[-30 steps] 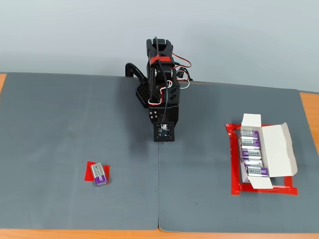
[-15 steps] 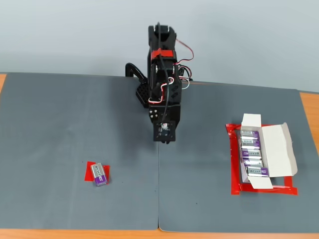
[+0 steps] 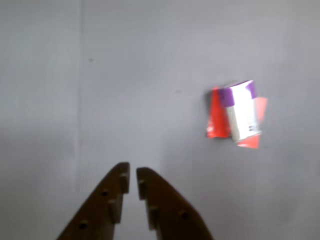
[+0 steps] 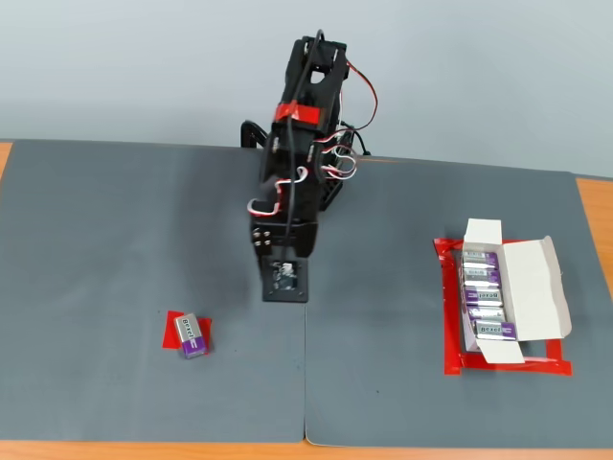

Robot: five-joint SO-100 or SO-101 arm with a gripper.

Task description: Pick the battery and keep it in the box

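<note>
Both views are evenly and fairly brightly lit with no glare; the fixed view is sharp, and the arm (image 4: pixel 292 192) casts only a faint, soft shadow on the grey mat (image 4: pixel 115 240) to its left. The wrist view is washed out and soft: the gripper (image 3: pixel 132 179) is blurred, and the battery (image 3: pixel 241 112) up and right of it is smeared.

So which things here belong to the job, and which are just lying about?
Job:
- loose battery
- white box
- gripper, nearly shut, empty

Lying about:
- five batteries already in the box
- red tape patch
- red tape frame
- grey mat
</note>
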